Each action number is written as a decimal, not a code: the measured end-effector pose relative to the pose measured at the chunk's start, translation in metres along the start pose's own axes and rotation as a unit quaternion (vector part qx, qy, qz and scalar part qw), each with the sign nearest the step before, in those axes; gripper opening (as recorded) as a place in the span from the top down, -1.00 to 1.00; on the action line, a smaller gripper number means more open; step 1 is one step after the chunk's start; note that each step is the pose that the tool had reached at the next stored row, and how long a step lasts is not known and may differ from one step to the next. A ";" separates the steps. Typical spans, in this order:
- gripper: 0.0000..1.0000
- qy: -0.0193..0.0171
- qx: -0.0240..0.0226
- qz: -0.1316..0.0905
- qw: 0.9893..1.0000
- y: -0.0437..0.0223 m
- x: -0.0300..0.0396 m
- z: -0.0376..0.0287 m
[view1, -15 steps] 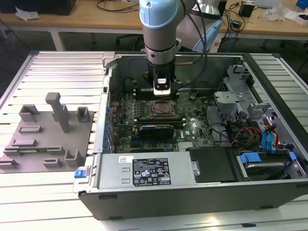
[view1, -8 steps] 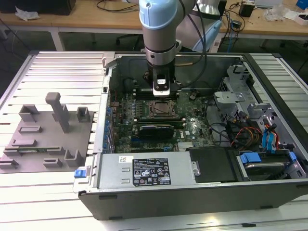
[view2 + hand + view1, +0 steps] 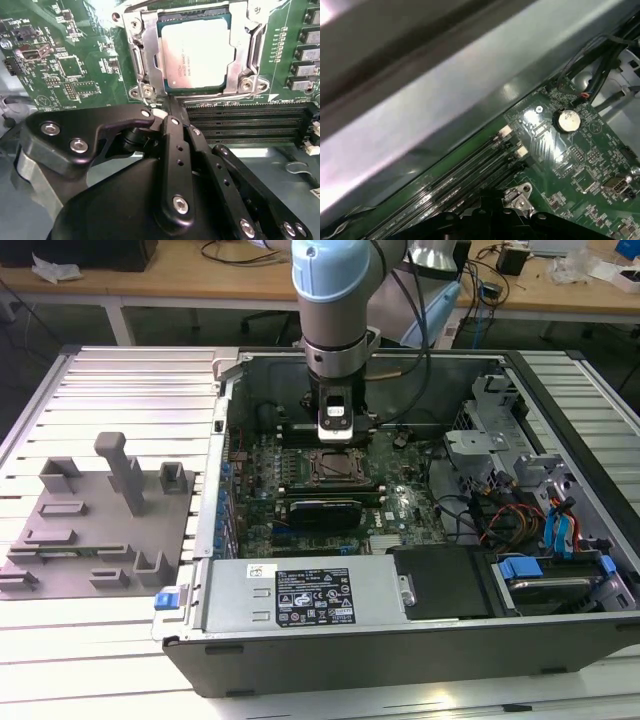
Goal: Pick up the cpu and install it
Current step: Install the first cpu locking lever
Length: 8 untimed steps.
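Note:
The cpu (image 3: 200, 50), a flat silvery square with a thin dark rim, lies inside the metal socket frame (image 3: 145, 55) on the green motherboard (image 3: 75, 75). In the exterior view the cpu (image 3: 335, 467) sits in the middle of the open computer case, right below the arm. My gripper (image 3: 171, 101) is shut with nothing between its fingers. Its black tip hovers at the socket's edge, between the frame and the memory slots (image 3: 250, 125). The gripper (image 3: 335, 435) points straight down into the case.
A long black expansion card (image 3: 320, 510) stands just in front of the socket. The power supply (image 3: 300, 595) fills the case's near side. Cables and blue-tabbed drive bays (image 3: 520, 565) crowd the exterior view's right. Grey fixture blocks (image 3: 100, 510) stand outside on the exterior view's left. A coin battery (image 3: 567, 120) sits on the board.

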<state>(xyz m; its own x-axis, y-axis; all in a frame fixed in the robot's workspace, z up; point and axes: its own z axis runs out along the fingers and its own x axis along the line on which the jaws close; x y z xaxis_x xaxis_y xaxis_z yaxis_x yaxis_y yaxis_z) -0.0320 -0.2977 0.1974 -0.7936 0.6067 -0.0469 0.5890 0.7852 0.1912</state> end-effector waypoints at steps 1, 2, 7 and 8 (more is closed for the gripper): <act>0.79 0.000 0.001 0.001 1.000 0.0020 -0.0023 -0.0005; 0.79 -0.003 0.004 0.000 1.000 0.0049 -0.0031 -0.0154; 0.79 -0.020 0.027 -0.004 0.999 0.0086 -0.0041 -0.0346; 0.79 -0.022 0.030 -0.005 0.999 0.0090 -0.0041 -0.0365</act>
<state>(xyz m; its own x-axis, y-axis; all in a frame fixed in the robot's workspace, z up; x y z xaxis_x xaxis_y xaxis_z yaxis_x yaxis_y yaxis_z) -0.0291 -0.2977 0.2351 -0.7929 0.6024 -0.0919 0.5901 0.7966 0.1308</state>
